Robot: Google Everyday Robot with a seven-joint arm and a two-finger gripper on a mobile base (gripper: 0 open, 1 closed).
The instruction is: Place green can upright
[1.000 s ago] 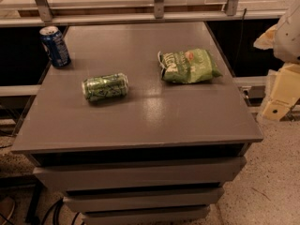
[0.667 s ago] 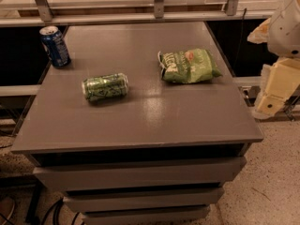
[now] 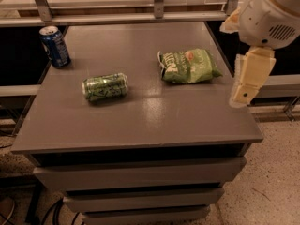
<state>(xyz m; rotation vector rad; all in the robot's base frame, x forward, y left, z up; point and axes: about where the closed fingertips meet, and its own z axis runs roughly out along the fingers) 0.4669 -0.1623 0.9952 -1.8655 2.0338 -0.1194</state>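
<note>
The green can (image 3: 105,86) lies on its side on the left half of the grey table top (image 3: 140,121), its long axis running left to right. My gripper (image 3: 244,86) hangs from the white arm at the right of the view, above the table's right edge. It is far to the right of the can and holds nothing that I can see.
A dark blue can (image 3: 55,46) stands upright at the table's back left corner. A flat green snack bag (image 3: 188,66) lies right of centre, between the green can and the gripper. A metal rail (image 3: 140,18) runs behind the table. Drawers are below the top.
The arm and gripper have moved left and further into view, from beside the table toward its right edge. The cans and the bag have not moved.
</note>
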